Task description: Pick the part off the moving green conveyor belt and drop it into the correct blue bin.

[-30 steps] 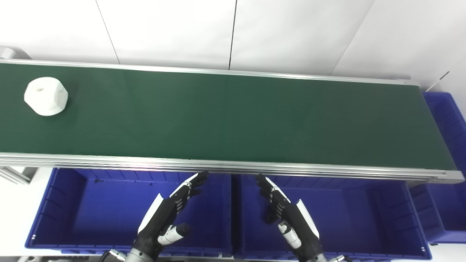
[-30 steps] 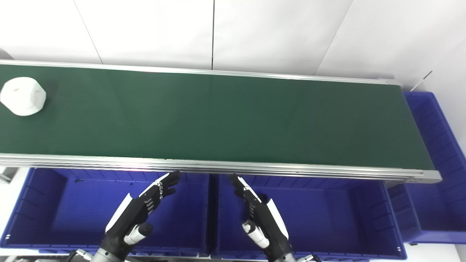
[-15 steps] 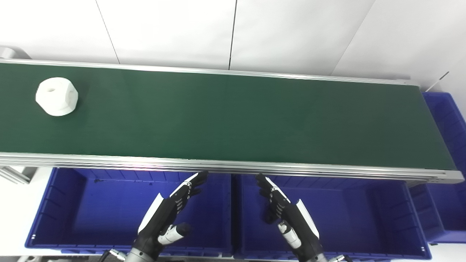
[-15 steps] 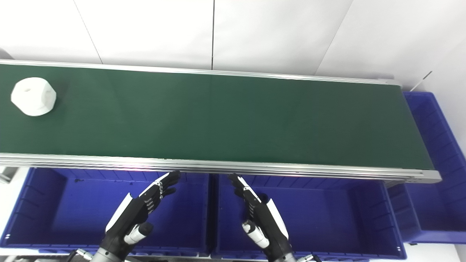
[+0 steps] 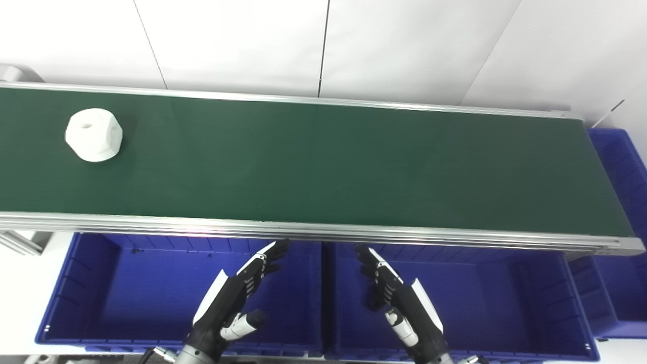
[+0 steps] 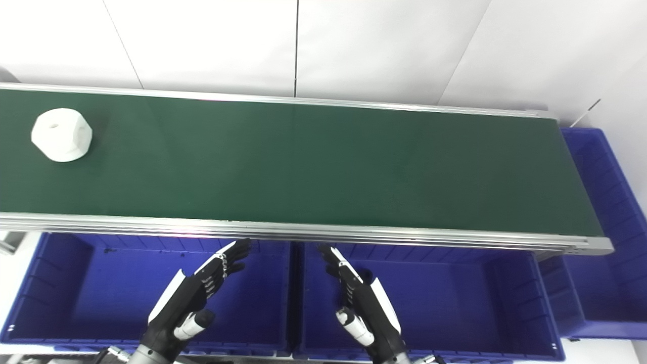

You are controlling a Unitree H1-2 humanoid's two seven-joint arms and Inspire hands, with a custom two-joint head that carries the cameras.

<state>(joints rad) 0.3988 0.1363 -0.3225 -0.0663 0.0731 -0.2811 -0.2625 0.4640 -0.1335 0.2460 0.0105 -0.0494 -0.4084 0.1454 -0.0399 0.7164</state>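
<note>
A white, faceted nut-like part (image 5: 94,135) with a hole in its top lies on the green conveyor belt (image 5: 323,162) near its far left end. Both hands hover low in front of the belt, over the blue bins. My left hand (image 5: 230,303) is open, fingers stretched toward the belt's near rail, and holds nothing. My right hand (image 5: 402,306) is open too, fingers straight, empty. The part is far to the left of both hands. Left blue bin (image 5: 101,298) and middle blue bin (image 5: 505,303) sit below the belt.
A third blue bin (image 5: 624,167) stands past the belt's right end. The aluminium rail (image 5: 323,230) of the belt runs just beyond my fingertips. A white panelled wall (image 5: 323,45) rises behind the belt.
The white part has ridden the belt to the right. Both hands have stayed nearly still, open over the bins.
</note>
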